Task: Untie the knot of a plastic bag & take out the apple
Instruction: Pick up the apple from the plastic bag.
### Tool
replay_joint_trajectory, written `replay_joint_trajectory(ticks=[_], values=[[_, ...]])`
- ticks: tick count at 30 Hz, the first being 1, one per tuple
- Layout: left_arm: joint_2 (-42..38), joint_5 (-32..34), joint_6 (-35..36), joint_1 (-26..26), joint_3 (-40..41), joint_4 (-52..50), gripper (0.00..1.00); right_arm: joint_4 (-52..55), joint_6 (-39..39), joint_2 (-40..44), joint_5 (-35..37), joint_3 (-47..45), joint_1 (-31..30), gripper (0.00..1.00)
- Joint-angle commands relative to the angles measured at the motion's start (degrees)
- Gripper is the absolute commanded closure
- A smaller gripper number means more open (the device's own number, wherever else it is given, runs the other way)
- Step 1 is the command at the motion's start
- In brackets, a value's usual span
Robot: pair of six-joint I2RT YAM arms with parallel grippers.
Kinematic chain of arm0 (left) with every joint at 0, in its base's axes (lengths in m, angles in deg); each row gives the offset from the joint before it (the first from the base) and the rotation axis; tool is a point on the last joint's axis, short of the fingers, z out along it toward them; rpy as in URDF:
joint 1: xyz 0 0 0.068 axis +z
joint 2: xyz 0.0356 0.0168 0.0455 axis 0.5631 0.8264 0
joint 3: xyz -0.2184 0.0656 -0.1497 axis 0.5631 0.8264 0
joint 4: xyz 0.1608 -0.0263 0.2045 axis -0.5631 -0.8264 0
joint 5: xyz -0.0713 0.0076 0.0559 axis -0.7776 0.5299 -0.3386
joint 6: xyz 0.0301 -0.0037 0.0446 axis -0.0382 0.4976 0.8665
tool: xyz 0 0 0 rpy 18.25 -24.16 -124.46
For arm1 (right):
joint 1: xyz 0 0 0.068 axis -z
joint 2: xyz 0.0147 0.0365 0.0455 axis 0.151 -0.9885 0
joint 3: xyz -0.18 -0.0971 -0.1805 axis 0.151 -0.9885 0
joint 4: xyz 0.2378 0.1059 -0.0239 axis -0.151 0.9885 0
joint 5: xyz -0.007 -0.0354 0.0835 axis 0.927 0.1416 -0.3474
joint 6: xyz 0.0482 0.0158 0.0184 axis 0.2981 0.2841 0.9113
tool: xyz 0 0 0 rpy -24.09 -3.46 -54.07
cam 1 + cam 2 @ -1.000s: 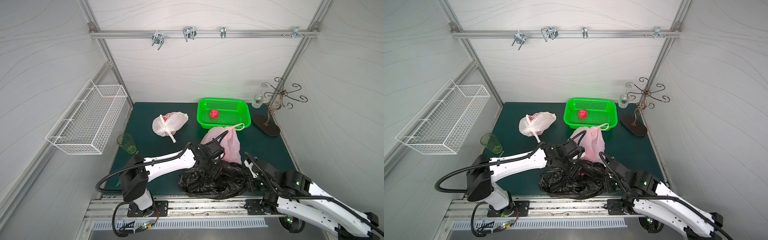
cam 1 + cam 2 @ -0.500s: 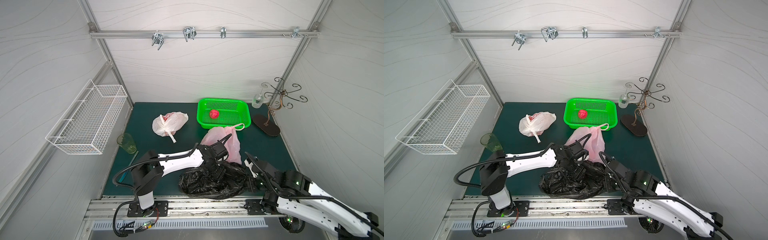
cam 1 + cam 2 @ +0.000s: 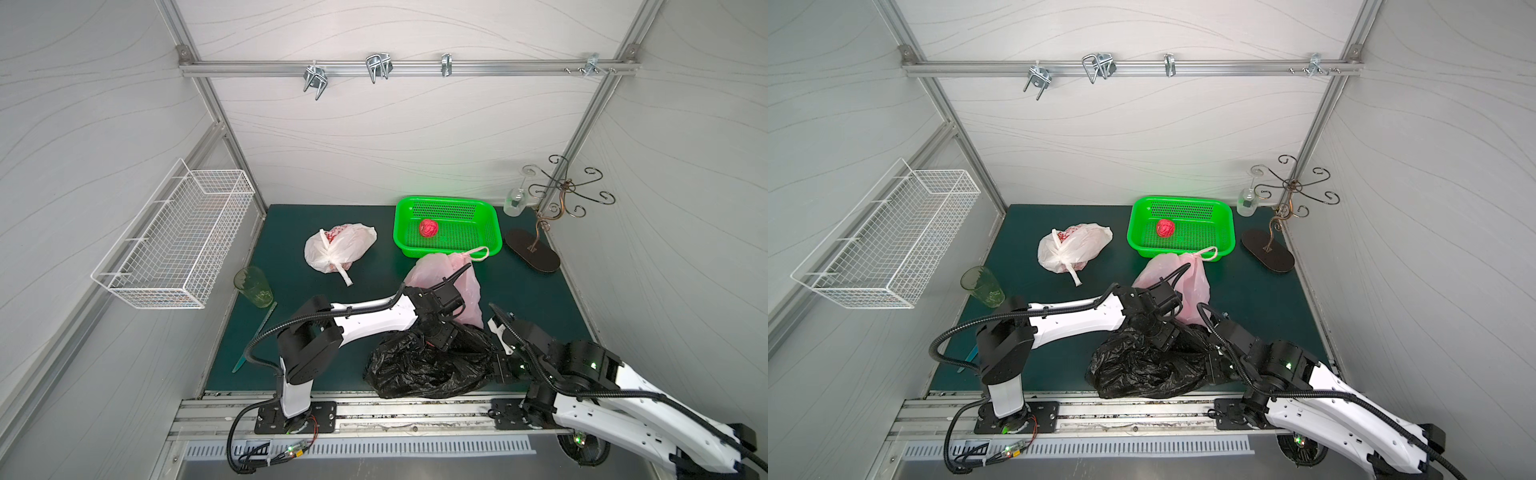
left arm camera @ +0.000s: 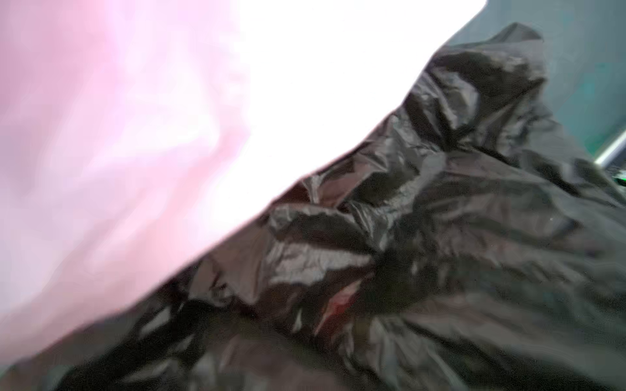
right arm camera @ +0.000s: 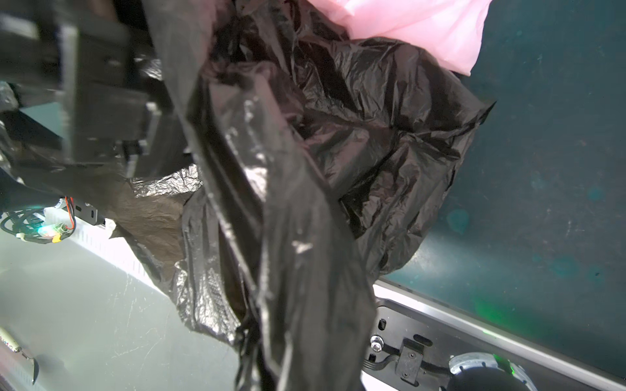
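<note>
At the near edge of the surface a crumpled black plastic bag is seen lying, slightly over the rail. At its right side the right end effector is buried in the film. Its jaws are closed, and from the taut band of black plastic running toward the wrist camera they are judged to be pinching a fold of the bag. The left end effector is set on the bag's far top. Whether its jaws are parted or closed cannot be told, dark on dark. A red patch is glimpsed between the folds in the left wrist view and is taken to be the apple, inside the bag. No knot can be made out.

The step in hand is judged to be the opening of the bag's mouth. The next move calls for the film to be spread while one side is held, so the fruit can be reached.

Farther off lie a pink bag, a knotted white bag and a green basket holding a red round object.
</note>
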Motion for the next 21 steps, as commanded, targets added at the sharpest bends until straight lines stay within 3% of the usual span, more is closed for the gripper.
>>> replay_joint_trajectory(ticks=[1, 9, 17, 21], values=[[2.28, 1.68, 1.0, -0.71, -2.58, 0.51, 0.26, -0.05, 0.03, -0.34, 0.52, 0.56, -0.16, 1.0], [3.59, 3.52, 1.4, -1.06, -2.15, -0.18, 0.31, -0.29, 0.07, -0.13, 0.27, 0.35, -0.21, 1.0], [-0.68, 5.77, 1.74, -1.07, -1.13, -0.35, 0.6, -0.27, 0.17, 0.22, 0.24, 0.25, -0.23, 1.0], [-3.92, 7.73, 2.59, -1.06, -0.57, -1.96, 0.69, -0.27, 0.1, 0.41, 0.34, 0.33, -0.22, 1.0]])
